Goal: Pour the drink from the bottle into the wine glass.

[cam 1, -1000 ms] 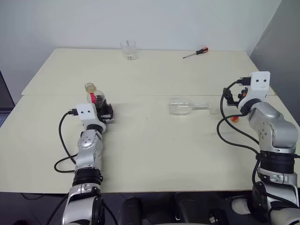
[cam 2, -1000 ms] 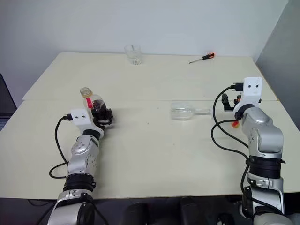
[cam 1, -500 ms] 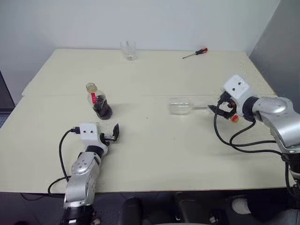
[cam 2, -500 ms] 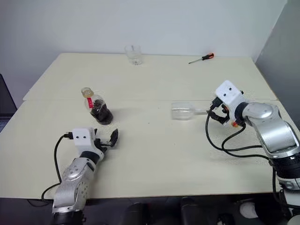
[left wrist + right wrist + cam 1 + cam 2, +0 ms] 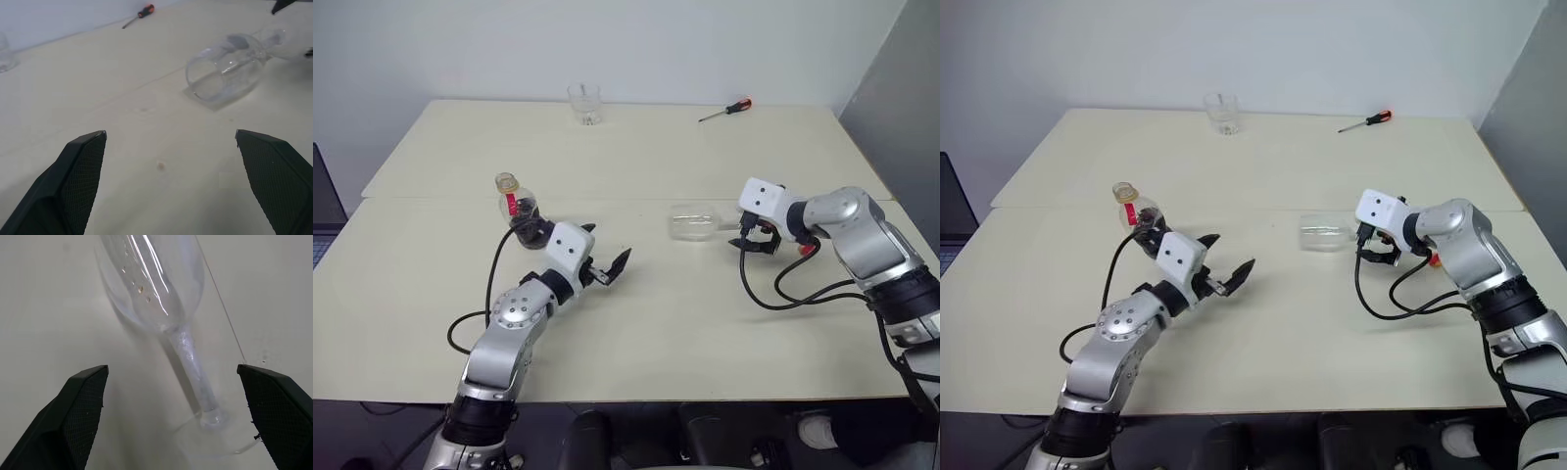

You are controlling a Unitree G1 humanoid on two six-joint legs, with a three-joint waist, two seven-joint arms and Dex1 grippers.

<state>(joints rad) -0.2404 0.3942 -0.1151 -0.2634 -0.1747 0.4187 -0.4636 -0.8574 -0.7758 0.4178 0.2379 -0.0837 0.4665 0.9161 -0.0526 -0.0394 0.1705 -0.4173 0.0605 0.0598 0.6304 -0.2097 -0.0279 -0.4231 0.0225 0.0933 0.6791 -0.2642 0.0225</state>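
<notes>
Surface: Two cream tables [image 5: 705,323] were pushed together under a pale wall, and the seam between them ran across the middle of the head views.
Wine glass: the wine glass [image 5: 693,223] lay on its side just right of centre, empty, its bowl toward the left of the frame and its stem [image 5: 191,366] toward the right gripper.
Bottle: the bottle [image 5: 520,212] stood upright at centre left, uncapped as far as I could tell, with the drink [image 5: 530,233] dark in its lower part.
Right gripper: the right gripper [image 5: 753,242] hung just over the stem, jaws spread wide and holding nothing; in the right wrist view the stem and foot lay between the two fingers [image 5: 80,416].
Left gripper: the left gripper [image 5: 604,267] hovered in the lower middle of the frame, jaws wide apart and empty, pointing toward the glass and a little apart from the bottle.
Other things: a short tumbler [image 5: 584,103] and a screwdriver [image 5: 724,110] rested at the top of the frame, well apart from the work.
Step in hand: in my judgement, the glass had to be stood upright before any pouring.
How to do it well: the fingers should close across the stem near the bowl, not on the foot, then tilt the glass up slowly, because a round bowl rolls easily.
Risk: a grip that is too low may let the glass swing or slip.
</notes>
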